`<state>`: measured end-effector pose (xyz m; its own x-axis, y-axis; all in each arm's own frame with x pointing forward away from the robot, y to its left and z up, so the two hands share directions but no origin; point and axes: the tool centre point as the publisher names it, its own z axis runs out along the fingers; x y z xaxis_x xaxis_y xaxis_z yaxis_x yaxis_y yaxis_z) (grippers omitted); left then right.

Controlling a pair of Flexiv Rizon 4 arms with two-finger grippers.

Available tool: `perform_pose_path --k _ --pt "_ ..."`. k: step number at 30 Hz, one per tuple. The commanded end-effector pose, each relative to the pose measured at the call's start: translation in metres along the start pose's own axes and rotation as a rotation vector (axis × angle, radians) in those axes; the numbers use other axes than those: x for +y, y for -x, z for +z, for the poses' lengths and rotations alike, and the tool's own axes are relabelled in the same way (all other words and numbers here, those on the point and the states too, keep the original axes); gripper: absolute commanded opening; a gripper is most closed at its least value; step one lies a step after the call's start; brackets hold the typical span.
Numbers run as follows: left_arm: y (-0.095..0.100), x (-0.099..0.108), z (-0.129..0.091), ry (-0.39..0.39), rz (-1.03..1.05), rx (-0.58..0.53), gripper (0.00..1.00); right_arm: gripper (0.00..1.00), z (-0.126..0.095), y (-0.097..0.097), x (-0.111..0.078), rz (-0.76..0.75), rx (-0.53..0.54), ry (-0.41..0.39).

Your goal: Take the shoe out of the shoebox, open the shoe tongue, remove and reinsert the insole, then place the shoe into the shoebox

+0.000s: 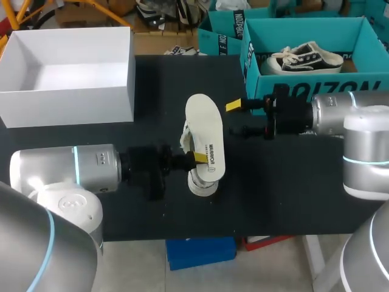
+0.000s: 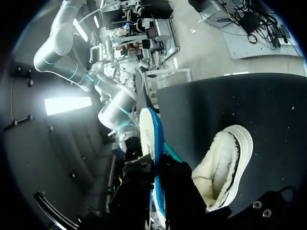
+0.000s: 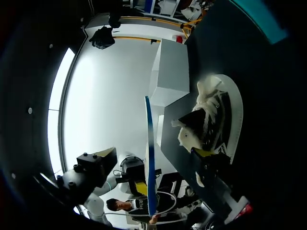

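White shoebox [image 1: 67,106]: open, rear-left corner of tabletop. L gripper [image 1: 196,158]: fingers pinch insole [image 1: 206,131], held roughly flat over mid tabletop. Shoe [image 1: 200,184]: under insole, toward front edge. R gripper [image 1: 236,118]: fingers spread, just beside insole.

Head overhead, wrists close (all share insole [image 1: 205,131])

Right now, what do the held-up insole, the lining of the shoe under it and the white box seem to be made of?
The insole looks like a thin foam sheet with a matte cream top and a blue underside; it stands stiff in the left gripper. The shoe lining looks like fluffy white fleece, judging by its fuzzy pile. The white box is probably matte cardboard, given its thin, flat walls.
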<state>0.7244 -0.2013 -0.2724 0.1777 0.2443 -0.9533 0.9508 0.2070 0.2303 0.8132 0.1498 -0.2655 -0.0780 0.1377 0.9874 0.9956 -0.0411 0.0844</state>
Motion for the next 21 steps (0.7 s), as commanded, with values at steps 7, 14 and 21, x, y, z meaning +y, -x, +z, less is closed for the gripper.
perform_pose_path --k 7,14,21 --pt "0.001 -0.001 -0.001 0.002 0.001 0.003 0.00 0.98 0.018 0.001 -0.001 -0.015 -0.012 -0.130" --pt "0.001 -0.001 -0.001 0.002 0.001 0.003 0.00 0.82 0.029 0.003 -0.008 -0.011 -0.014 -0.157" --pt "0.001 -0.001 -0.001 0.002 0.001 0.003 0.00 0.80 0.038 0.004 -0.014 -0.001 -0.011 -0.175"
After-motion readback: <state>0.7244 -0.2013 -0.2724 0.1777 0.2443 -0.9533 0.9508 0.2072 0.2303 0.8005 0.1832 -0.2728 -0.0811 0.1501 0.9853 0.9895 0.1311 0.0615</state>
